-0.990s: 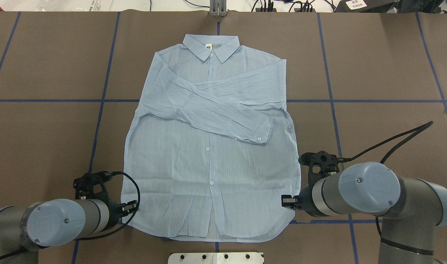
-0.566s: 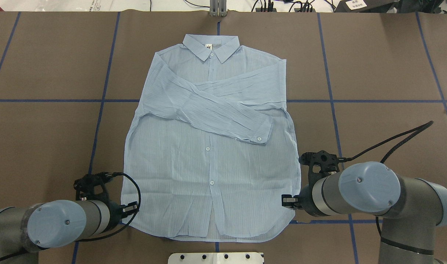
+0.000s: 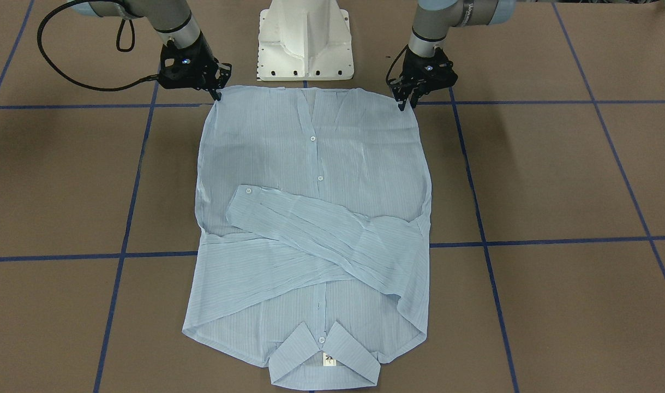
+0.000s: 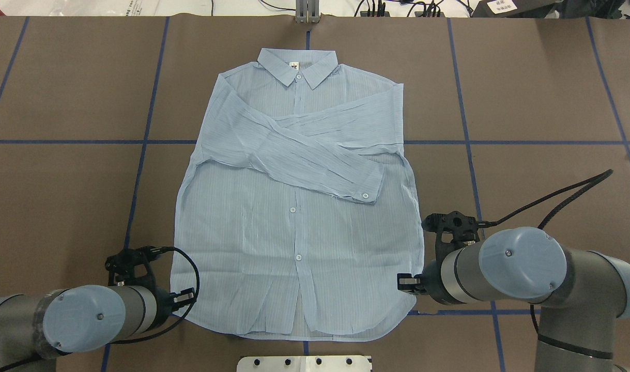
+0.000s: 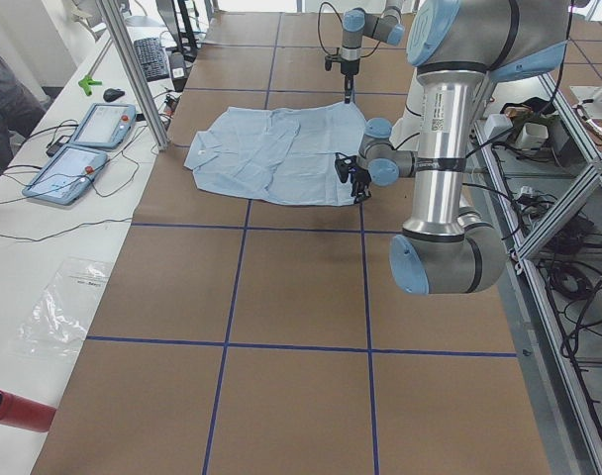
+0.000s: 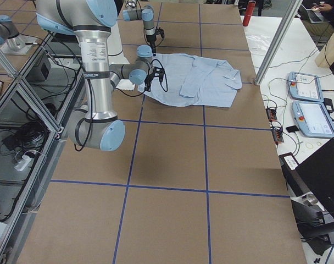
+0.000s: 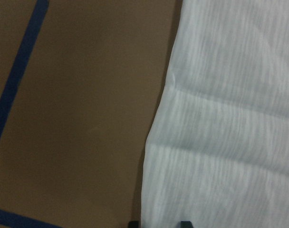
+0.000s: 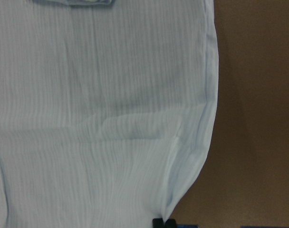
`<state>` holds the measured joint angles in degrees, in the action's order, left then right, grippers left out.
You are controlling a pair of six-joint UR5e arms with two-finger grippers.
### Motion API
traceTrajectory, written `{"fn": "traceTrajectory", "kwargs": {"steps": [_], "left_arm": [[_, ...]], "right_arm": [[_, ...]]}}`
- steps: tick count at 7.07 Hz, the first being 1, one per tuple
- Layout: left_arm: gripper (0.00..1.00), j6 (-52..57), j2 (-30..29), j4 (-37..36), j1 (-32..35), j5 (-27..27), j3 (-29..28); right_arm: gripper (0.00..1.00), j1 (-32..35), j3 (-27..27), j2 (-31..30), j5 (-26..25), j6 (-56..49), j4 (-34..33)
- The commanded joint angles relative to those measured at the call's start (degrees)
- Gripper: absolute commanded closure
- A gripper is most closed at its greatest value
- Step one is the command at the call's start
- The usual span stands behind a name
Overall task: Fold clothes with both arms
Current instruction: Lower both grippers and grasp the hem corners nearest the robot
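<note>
The pale-blue striped shirt (image 4: 294, 232) lies flat, buttons up, collar (image 4: 296, 64) at the far side and both sleeves crossed over the chest. My left gripper (image 4: 190, 297) is at the hem's left corner. In the left wrist view its fingertips (image 7: 185, 223) stand apart, astride the shirt's edge (image 7: 151, 142), so it is open. My right gripper (image 4: 400, 283) is at the hem's right corner. In the right wrist view its fingertips (image 8: 158, 222) are together, with the cloth (image 8: 87, 118) drawn up to a point between them. Across the table, the left gripper (image 3: 406, 102) and right gripper (image 3: 217, 95) flank the hem.
The white pedestal base (image 3: 305, 38) stands just behind the hem. Blue tape lines (image 4: 139, 155) cross the brown table. A side table carries two tablets (image 5: 83, 139) and a red cylinder (image 5: 14, 411). A person's sleeve (image 5: 4, 99) shows at the edge.
My left arm has barely moved, but its gripper has closed partway. The right arm and the shirt have hardly moved.
</note>
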<state>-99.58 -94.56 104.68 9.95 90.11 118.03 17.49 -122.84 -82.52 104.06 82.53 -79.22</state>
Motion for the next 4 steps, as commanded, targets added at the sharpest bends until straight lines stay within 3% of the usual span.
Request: {"fn": "traceTrajectory", "kwargs": {"steps": [1,2,3,4], "left_arm": [[0.7,0.1,0.0,-0.1,-0.2,0.1,0.0],[0.8,0.1,-0.1,-0.3,-1.1,0.1,0.0],[1.0,0.1,-0.4,-0.4,-1.4,0.1,0.0],[1.0,0.1,-0.4,-0.4,-1.3,0.1,0.4]], "right_arm": [[1.0,0.1,0.0,0.0,0.0,0.0,-0.1],[1.0,0.2,0.0,0.1,0.0,0.0,0.0],[1.0,0.4,0.0,0.1,0.0,0.0,0.0],[1.0,0.8,0.0,0.2,0.1,0.0,0.0]]}}
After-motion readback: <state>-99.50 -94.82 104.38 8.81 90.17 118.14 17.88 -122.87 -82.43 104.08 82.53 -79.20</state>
